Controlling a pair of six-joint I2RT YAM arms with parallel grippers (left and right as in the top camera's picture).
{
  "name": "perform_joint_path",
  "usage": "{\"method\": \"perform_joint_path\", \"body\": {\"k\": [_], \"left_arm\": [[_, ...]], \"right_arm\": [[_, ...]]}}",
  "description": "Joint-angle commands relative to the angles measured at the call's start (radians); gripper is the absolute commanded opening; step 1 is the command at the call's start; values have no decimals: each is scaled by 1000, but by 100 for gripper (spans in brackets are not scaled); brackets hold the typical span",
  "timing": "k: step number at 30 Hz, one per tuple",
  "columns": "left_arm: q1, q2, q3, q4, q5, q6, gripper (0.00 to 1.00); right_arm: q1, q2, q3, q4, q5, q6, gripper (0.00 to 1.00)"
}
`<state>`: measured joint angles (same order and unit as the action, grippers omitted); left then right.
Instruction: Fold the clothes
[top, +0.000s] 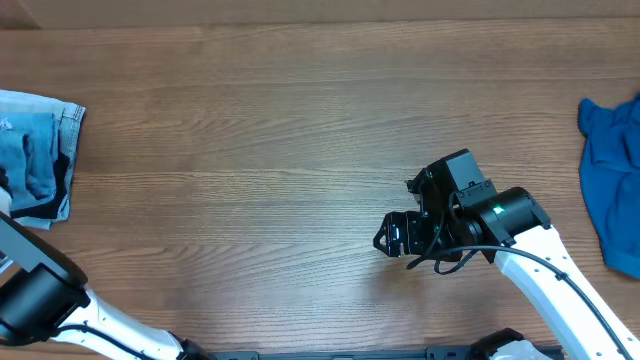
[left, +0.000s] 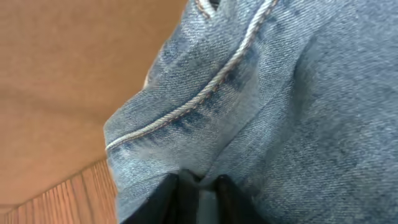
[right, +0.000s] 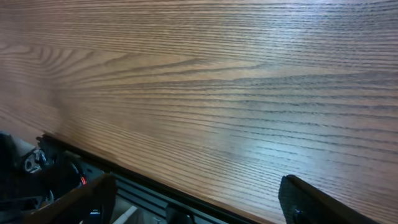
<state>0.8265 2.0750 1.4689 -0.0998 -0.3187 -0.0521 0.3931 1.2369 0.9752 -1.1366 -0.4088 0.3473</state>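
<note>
Wood-grain table (top: 250, 120) seen from above, its top bare across the middle; the left wrist view shows a strip of the same grain under a plain tan backdrop (left: 56, 93), and the right wrist view shows a black rail (right: 186, 196) along the table's near edge. At the left border lies a folded stack of light-blue jeans (top: 38, 140) with a dark piece (top: 62, 180) showing along its right side; at the right border, well apart, lies a bright blue garment (top: 612, 180). Both are cut off by the frame. The left arm (top: 40, 290) enters at lower left, with its claw out of sight from above. In its own view the left gripper (left: 198, 193) is narrow, its dark fingers (left: 168, 199) pinching a fold of the jeans, which fill most of the frame and hide the rest of the stack. The right arm (top: 540, 250) reaches from lower right toward the centre, and the right gripper (top: 392, 238) stands over bare wood, spread wide and holding nothing.
</note>
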Motion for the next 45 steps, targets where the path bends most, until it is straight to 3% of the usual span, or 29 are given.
{"method": "perform_joint_path", "body": {"k": [1, 5, 14, 15, 17, 22, 23, 24, 26, 31, 38, 44, 45], "left_arm": [[-6, -40, -36, -50, 21, 16, 29], [-11, -165, -33, -58, 102, 14, 38], [-28, -448, -33, -193, 203, 14, 48], [-32, -489, -33, -230, 247, 14, 62], [-44, -581, -33, -324, 360, 14, 78], [-81, -806, -33, -562, 720, -1, 70], [-90, -837, -33, -600, 760, -1, 78], [-101, -867, -33, -639, 794, -1, 93], [-151, -950, -33, -734, 859, 0, 96], [-330, -1123, -33, -954, 853, 31, 94], [-620, -1205, -34, -1275, 725, 101, 90], [-853, -1194, -34, -1250, 675, 124, 91], [-902, -1184, -34, -1222, 647, 124, 100]], "right_arm": [[-3, -16, 22, 15, -11, 7, 87], [-3, -16, 22, 15, -13, 7, 87], [-3, -16, 22, 21, -11, -7, 90], [-3, -16, 22, 24, -11, -7, 92], [-4, -16, 22, 40, -11, -28, 92], [-4, -18, 24, 209, -3, -48, 92], [-4, -18, 28, 233, 2, -48, 92], [-4, -18, 36, 254, 19, -48, 92], [-4, -18, 66, 269, 89, -48, 93], [-4, -18, 215, 214, 286, -48, 97], [-81, -18, 451, 68, 288, -32, 100], [-314, -18, 492, 1, 236, -30, 100], [-340, -18, 492, 0, 211, -30, 100]]}}
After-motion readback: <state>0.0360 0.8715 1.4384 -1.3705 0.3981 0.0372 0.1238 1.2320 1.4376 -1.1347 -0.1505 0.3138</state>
